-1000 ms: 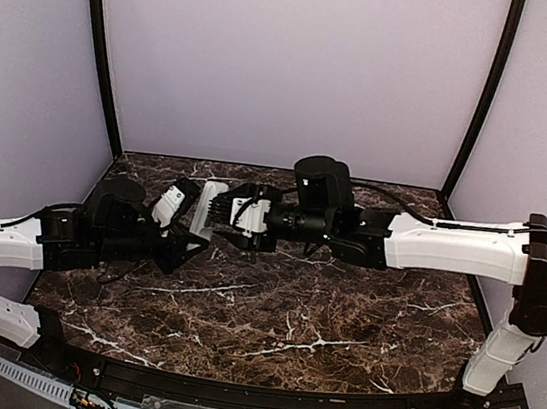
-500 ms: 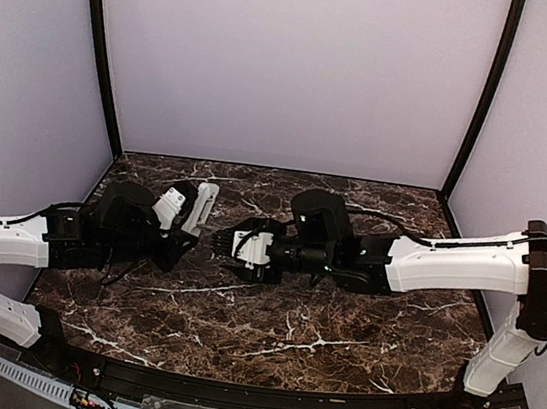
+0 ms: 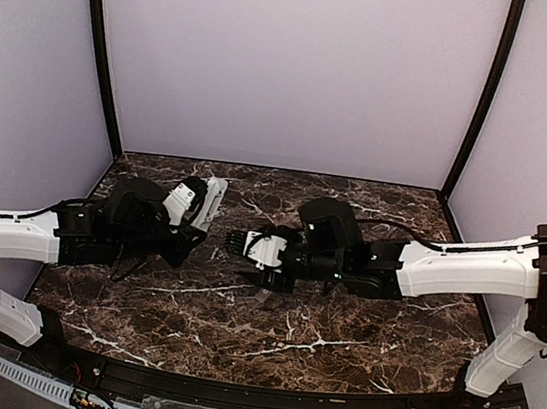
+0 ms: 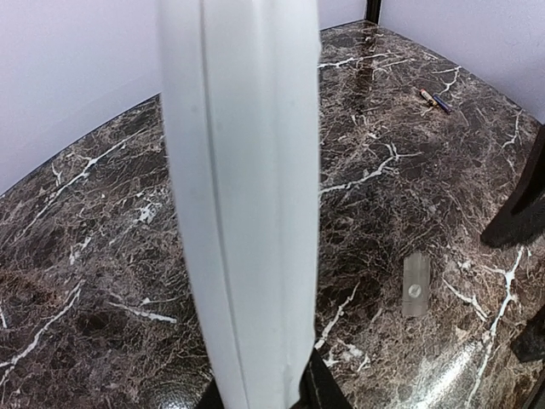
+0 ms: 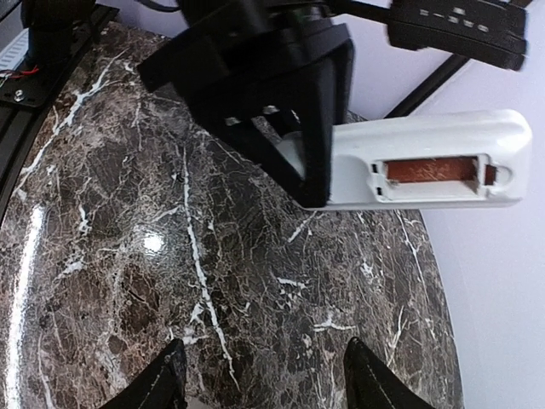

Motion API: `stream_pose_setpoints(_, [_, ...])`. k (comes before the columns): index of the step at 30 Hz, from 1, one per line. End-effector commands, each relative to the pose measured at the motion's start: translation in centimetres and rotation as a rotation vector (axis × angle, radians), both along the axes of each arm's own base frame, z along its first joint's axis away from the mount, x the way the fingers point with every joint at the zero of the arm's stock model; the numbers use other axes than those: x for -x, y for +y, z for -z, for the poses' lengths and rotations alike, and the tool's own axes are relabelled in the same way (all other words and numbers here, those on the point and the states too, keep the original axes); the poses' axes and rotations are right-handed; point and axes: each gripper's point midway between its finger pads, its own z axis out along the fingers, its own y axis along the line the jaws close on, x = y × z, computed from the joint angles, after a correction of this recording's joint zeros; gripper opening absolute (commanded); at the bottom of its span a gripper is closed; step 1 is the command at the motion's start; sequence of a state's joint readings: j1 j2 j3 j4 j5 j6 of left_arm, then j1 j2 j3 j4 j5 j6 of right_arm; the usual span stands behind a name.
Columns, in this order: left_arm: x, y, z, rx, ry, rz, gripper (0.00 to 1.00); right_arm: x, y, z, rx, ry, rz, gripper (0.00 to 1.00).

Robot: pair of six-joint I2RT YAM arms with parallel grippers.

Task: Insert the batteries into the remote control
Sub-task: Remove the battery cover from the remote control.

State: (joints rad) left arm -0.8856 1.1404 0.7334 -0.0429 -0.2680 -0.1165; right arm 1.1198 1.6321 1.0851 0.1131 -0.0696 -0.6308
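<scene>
While clamped, remote control (image 4: 243,196) hangs aloft

The remote control (image 5: 426,160), slim and white, is clamped at one end in the left gripper (image 3: 192,218) and juts out past its fingers. Its open battery compartment (image 5: 430,169) shows copper-brown inside. What looks like a small battery (image 4: 434,100) lies well beyond that gripper.

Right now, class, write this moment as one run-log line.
left fingers: shut on remote control | right fingers: open, empty | battery compartment: uncovered | back cover: on table
</scene>
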Motion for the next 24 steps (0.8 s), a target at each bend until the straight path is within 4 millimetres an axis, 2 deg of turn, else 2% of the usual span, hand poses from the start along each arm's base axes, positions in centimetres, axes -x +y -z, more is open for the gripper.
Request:
stream_pose_setpoints(1, [0.2, -0.9, -2.0, 0.067, -0.013, 0.027, 0.0, -1.2, -1.9, -2.6, -0.093, 0.076, 0.086, 0.6])
stream_pose_setpoints(7, [0.9, -1.8, -2.6, 0.12, -0.004, 0.083, 0.0, -1.5, -3.6, -4.8, -0.206, 0.211, 0.1, 0.61])
stream_pose_setpoints(11, [1.8, -2.5, -2.9, 0.139, 0.008, 0.15, 0.0, -1.1, -3.8, -6.4, -0.252, 0.28, 0.081, 0.63])
stream_pose_setpoints(17, [5.5, -4.8, -5.1, 0.235, -0.008, 0.402, 0.0, 1.1, -3.3, -10.9, -0.322, 0.343, -0.049, 0.73])
stream_pose_setpoints(19, [6.9, -5.3, -5.6, 0.26, -0.002, 0.487, 0.0, 1.8, -3.2, -12.2, -0.326, 0.351, -0.09, 0.8])
stream_pose_setpoints(21, [7.9, -5.5, -5.9, 0.271, 0.0, 0.539, 0.0, 1.9, -3.0, -13.1, -0.318, 0.364, -0.098, 0.83])
stream_pose_setpoints(24, [9.1, -5.8, -6.4, 0.285, 0.007, 0.615, 0.0, 2.0, -2.8, -14.1, -0.289, 0.381, -0.104, 0.83])
